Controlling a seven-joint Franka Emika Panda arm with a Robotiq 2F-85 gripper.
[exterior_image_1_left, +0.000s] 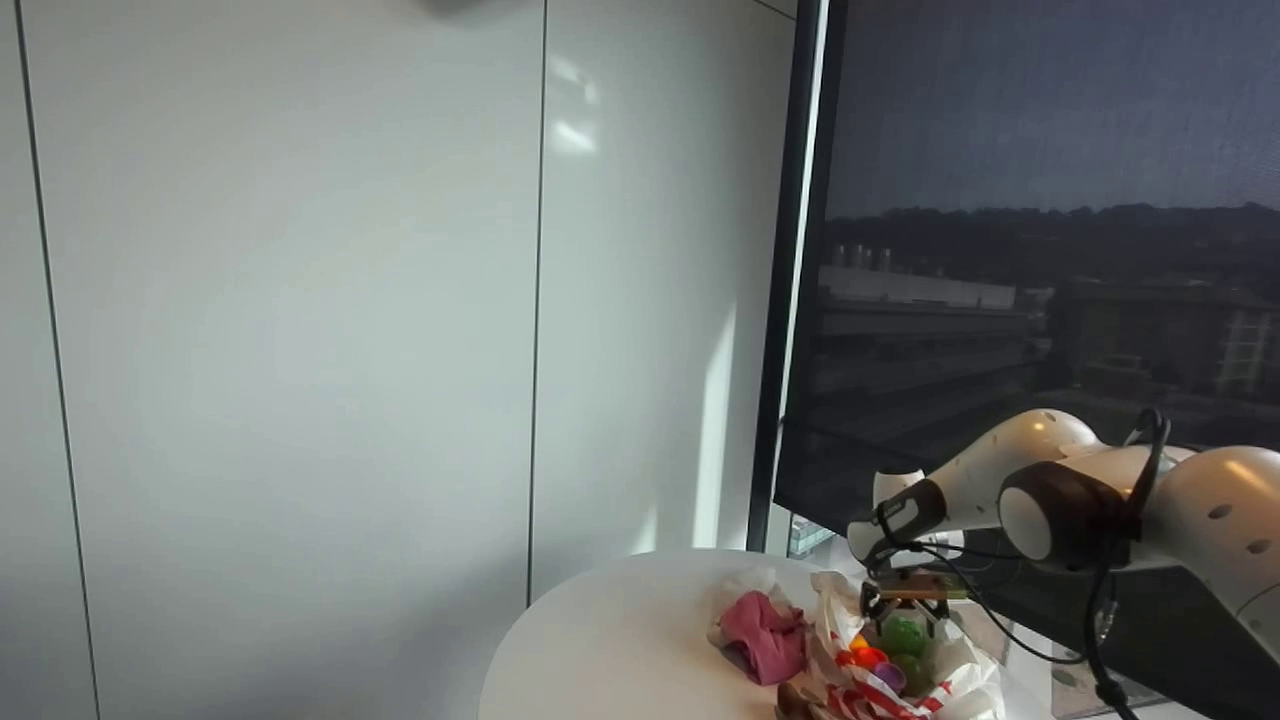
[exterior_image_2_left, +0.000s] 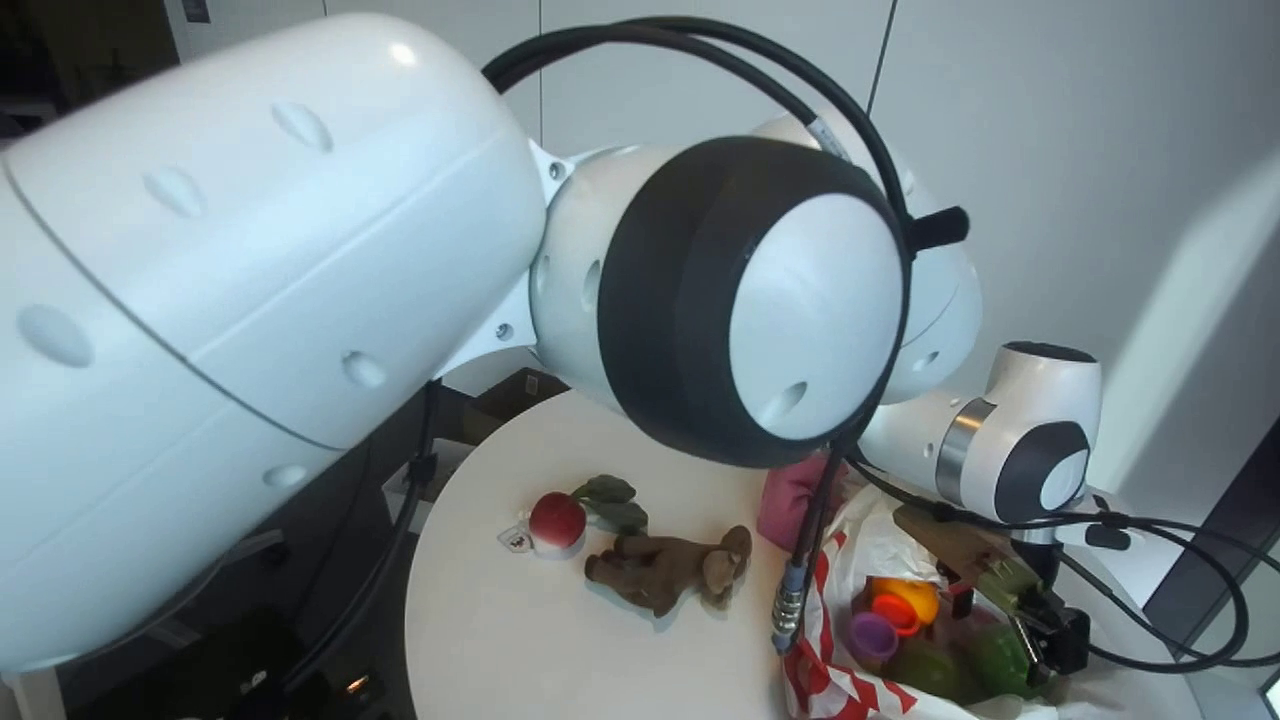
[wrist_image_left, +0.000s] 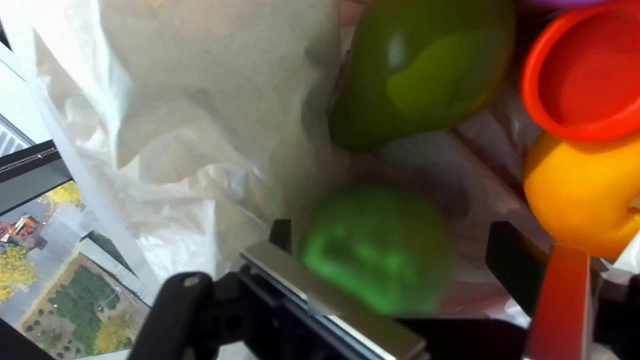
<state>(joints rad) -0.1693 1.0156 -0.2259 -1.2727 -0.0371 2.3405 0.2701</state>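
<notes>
My gripper (wrist_image_left: 392, 240) is open, with its fingers on either side of a green round thing (wrist_image_left: 375, 250), which is blurred in the wrist view. A gap shows between the green thing and the right finger; I cannot tell whether the left finger touches it. The gripper (exterior_image_1_left: 906, 628) reaches down into a white bag (exterior_image_2_left: 825, 625) with red stripes. The bag also holds a dark green pear-shaped fruit (wrist_image_left: 425, 75), a red cup-like piece (wrist_image_left: 582, 75), an orange fruit (wrist_image_left: 575, 200) and a purple cup (exterior_image_2_left: 873, 636).
A round white table (exterior_image_2_left: 480, 620) bears the bag. A pink cloth (exterior_image_1_left: 765, 640) lies beside the bag. A brown plush animal (exterior_image_2_left: 660, 570) and a red radish toy (exterior_image_2_left: 557, 520) with green leaves lie farther off. Black cables (exterior_image_2_left: 1235, 600) loop by the wrist. A window (exterior_image_1_left: 1000, 350) stands behind the arm.
</notes>
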